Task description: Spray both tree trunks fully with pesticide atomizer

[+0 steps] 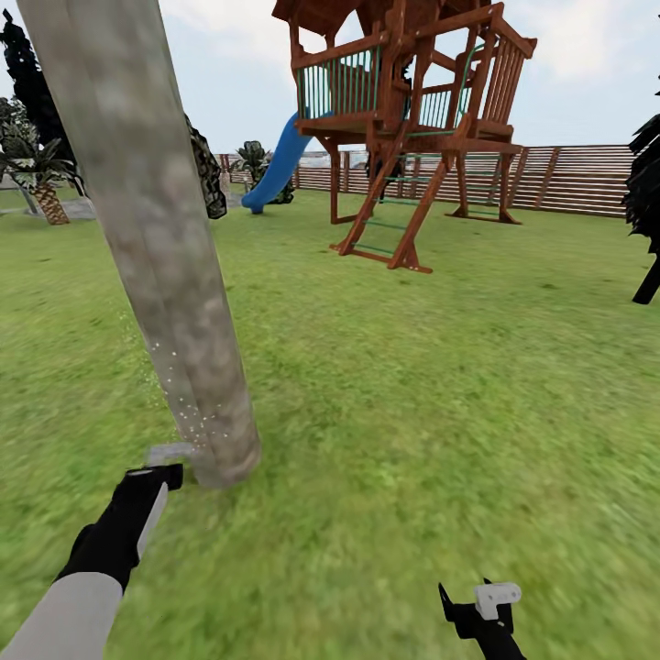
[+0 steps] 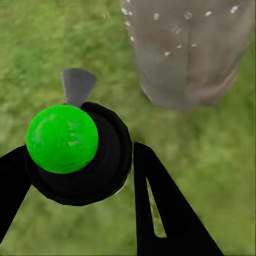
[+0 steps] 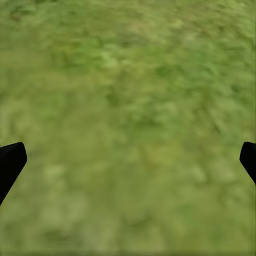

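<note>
One thick, mottled grey-brown tree trunk point(image 1: 156, 247) rises from the green grass lawn point(image 1: 440, 385) at the left of the head view, leaning slightly. Fine whitish specks of pesticide point(image 1: 188, 403) dot its lower portion, and in the left wrist view the same specks point(image 2: 176, 24) show on the trunk base point(image 2: 189, 58). The left gripper point(image 1: 163, 472) sits low, just beside the foot of the trunk. Its black fingers point(image 2: 160, 202) are closed around a dark rounded atomizer with a bright green ball-shaped top point(image 2: 72, 149); a small grey nozzle part point(image 2: 78, 85) projects from it towards the trunk. No red part can be made out on it. The right gripper point(image 1: 481, 610) hangs over bare grass at the lower right of the head view, well apart from the trunk. In the right wrist view its two black fingertips point(image 3: 10, 162) stand at opposite edges, jaws wide, with nothing between them but grass point(image 3: 128, 117). Behind, a brown wooden play tower point(image 1: 403, 119) with a blue slide point(image 1: 275, 165) stands before a horizontal-slat wooden fence point(image 1: 577, 179).
</note>
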